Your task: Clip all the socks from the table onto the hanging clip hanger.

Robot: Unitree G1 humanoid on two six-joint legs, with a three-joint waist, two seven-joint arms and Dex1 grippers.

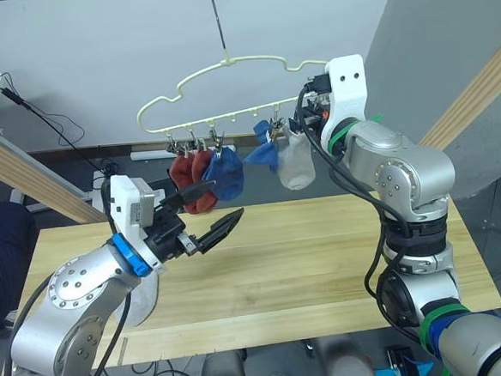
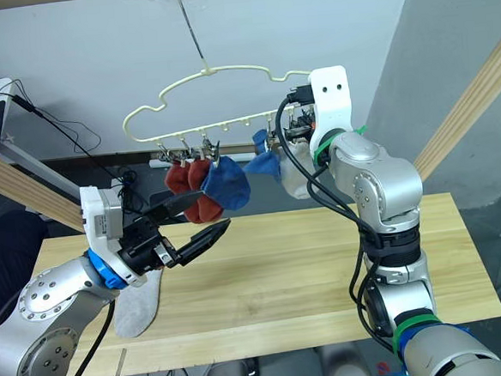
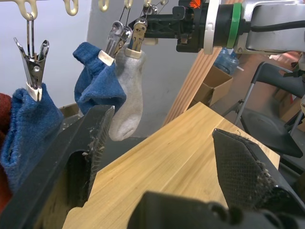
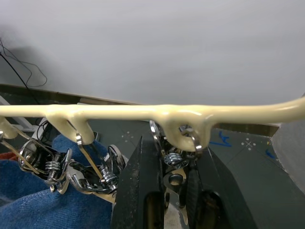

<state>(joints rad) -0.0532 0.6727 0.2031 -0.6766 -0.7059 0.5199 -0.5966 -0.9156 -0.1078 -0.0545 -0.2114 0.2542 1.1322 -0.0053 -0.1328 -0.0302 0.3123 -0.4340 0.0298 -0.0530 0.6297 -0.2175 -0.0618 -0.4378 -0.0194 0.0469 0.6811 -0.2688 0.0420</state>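
Judging by what hangs on the clip hanger [image 1: 225,65], nearly done: two rust red socks [image 1: 190,179], two blue socks [image 1: 225,174] and one hung grey sock [image 1: 296,163] already clipped up, side by side below the frame. Only the last light grey sock [image 2: 140,306] left on the table [image 1: 324,252], flat near the front left corner, partly tucked under the left forearm.

Left gripper [image 2: 216,209] held above the tabletop just under the blue socks, fingers spread wide, holding nothing. From that pincer, last sock down and back at about 7 o'clock in the head views, nearer the elbow than the fingertips. Long axis running roughly from 1 o'clock to 7 o'clock, so close to in line with the forearm rather than across it. Likely needs a pull back and a dip toward 7 o'clock before any grasp, ideally across the sock's narrow width.

Right gripper [image 4: 170,153] up at the 3 o'clock end of the hanger, closed around the end clip [image 3: 139,33] that carries the hung grey sock, well apart from the table. Left arm clearly the nearer one for the pickup; right arm well placed to work a clip when the sock arrives.
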